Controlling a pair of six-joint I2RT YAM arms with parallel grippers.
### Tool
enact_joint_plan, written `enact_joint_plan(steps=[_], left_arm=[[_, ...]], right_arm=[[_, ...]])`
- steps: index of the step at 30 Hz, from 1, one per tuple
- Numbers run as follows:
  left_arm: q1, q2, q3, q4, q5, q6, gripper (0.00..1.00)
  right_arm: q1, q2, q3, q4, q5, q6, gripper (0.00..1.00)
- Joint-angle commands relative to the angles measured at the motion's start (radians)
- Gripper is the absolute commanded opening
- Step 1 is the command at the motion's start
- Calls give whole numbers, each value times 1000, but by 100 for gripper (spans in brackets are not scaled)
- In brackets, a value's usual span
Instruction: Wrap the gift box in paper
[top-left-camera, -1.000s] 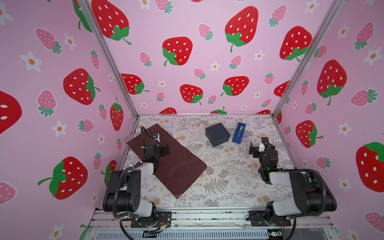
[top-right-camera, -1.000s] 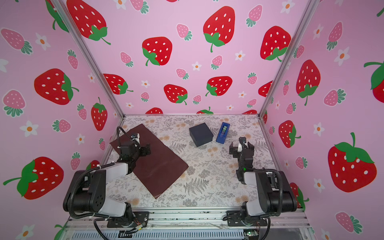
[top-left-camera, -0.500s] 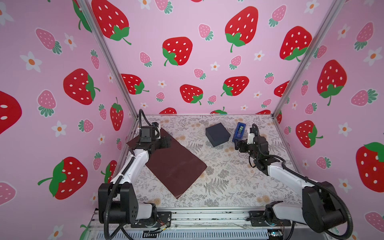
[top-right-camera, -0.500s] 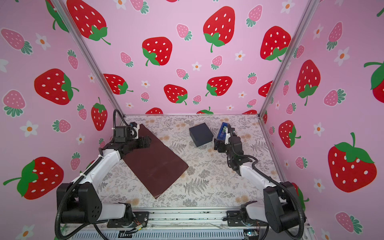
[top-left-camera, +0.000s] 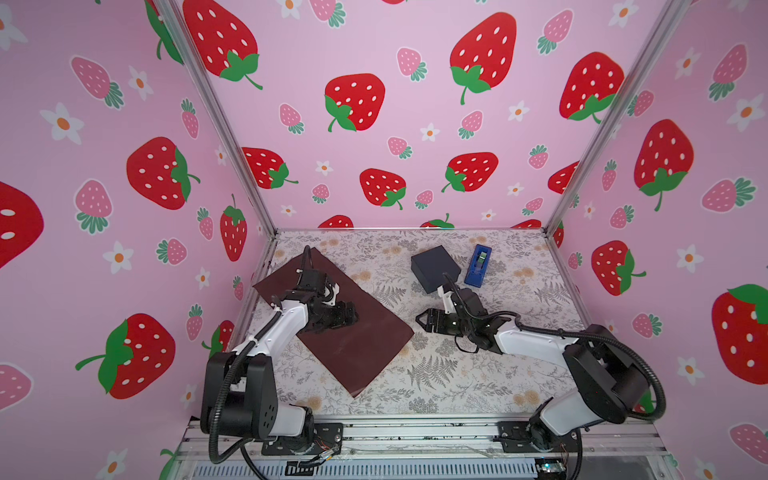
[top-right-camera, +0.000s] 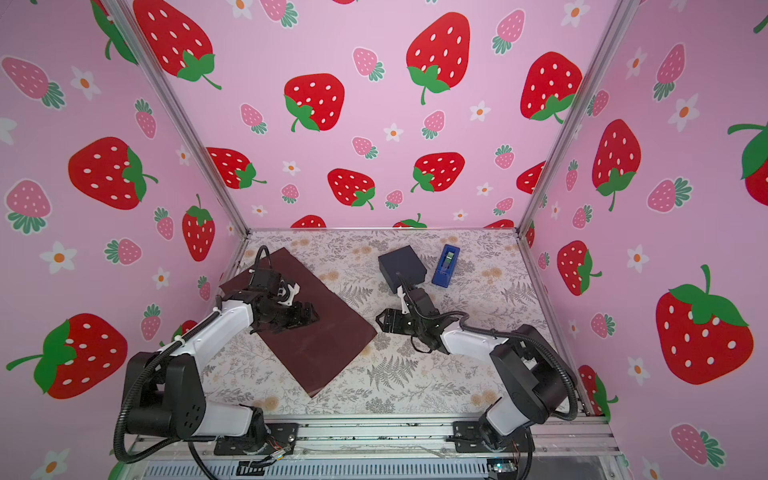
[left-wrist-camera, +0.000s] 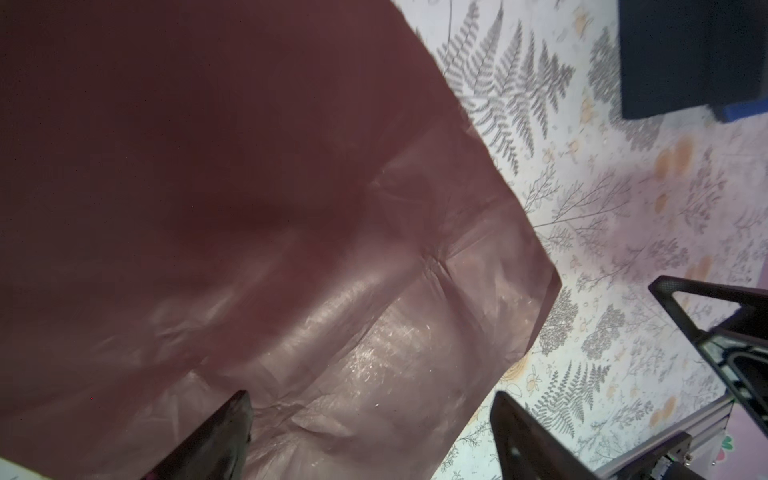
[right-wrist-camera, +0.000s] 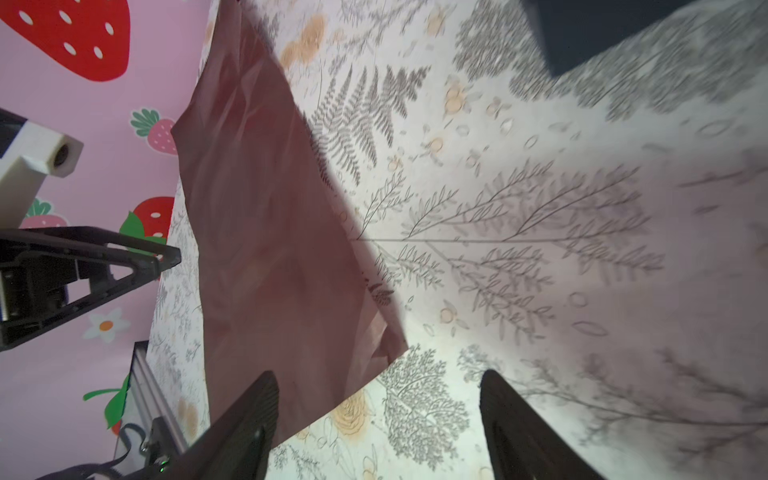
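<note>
The paper (top-left-camera: 353, 345) (top-right-camera: 320, 349), a dark maroon sheet, lies flat and askew on the left of the floral table. The gift box (top-left-camera: 434, 266) (top-right-camera: 401, 264), small and dark navy, sits apart from it at the back middle. My left gripper (top-left-camera: 351, 318) (top-right-camera: 313, 316) hovers open over the sheet's middle. In the left wrist view the creased paper (left-wrist-camera: 249, 208) fills the space under the open gripper (left-wrist-camera: 370, 399). My right gripper (top-left-camera: 422, 322) (top-right-camera: 380, 322) is open just off the sheet's right corner. The right wrist view has that paper (right-wrist-camera: 270, 249) corner between the open gripper's (right-wrist-camera: 378, 378) fingers, untouched.
A bright blue tape dispenser (top-left-camera: 478, 266) (top-right-camera: 446, 266) stands just right of the box. Pink strawberry walls close in the table (top-left-camera: 457, 374) on three sides. A metal rail runs along the front edge. The two grippers face each other across the sheet's right corner.
The left gripper has moved from the paper's far corner to its middle. The right gripper has come from the table's right side to the sheet's right corner. Both jaws have narrowed slightly.
</note>
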Motion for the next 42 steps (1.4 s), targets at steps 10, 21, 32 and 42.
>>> enact_joint_plan(steps=[10,21,32,42], left_arm=[[-24,84,66,-83,-28,-40,91],[-21,155,88,-99,-47,-72,91],[-20,213,105,-125,-31,-76,89],[-21,218,107,-127,-37,-77,89]], right_arm=[[39,112,12,80,-98,64,76],[52,198,31,147,-152,96,74],[82,277,28,364,-222,225,73],[156,321,13,563,-230,385,72]])
